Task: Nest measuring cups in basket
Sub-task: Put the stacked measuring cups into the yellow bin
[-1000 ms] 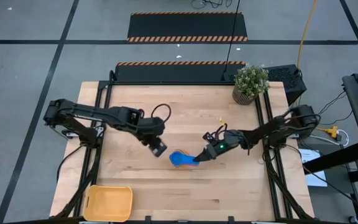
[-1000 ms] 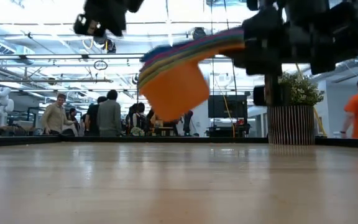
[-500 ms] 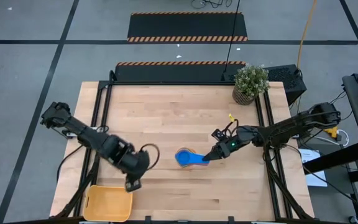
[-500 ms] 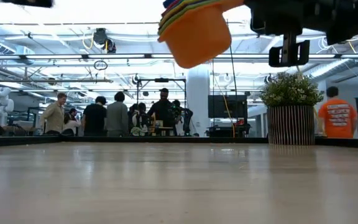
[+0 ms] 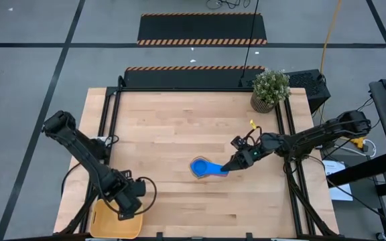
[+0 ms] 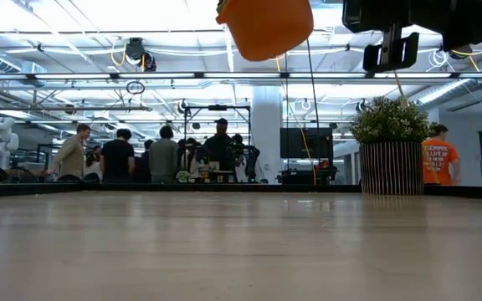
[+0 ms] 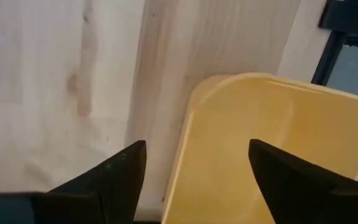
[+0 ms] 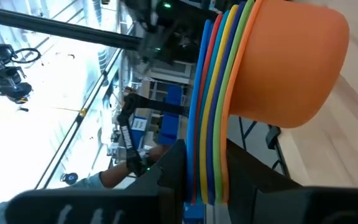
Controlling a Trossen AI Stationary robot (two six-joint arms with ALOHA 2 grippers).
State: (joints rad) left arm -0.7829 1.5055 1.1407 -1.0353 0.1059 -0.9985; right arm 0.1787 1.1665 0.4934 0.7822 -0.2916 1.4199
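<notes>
Your right gripper (image 5: pixel 231 167) clamps the handles of the nested stack of coloured plastic measuring cups (image 5: pixel 202 167) aloft at frame centre, well apart from the shallow yellow plastic basket (image 5: pixel 102 224) at lower left under your open left gripper (image 5: pixel 123 215).

The measuring cups (image 8: pixel 272 68) nest orange outermost (blue on top), the basket (image 7: pixel 272 143) plain yellow.

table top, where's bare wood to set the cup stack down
Most of the table is bare: the whole stretch between the potted plant and the basket. The right gripper holds the nested measuring cups aloft mid-table. It is crowded only at the basket's corner, where the open left gripper hovers.
</notes>
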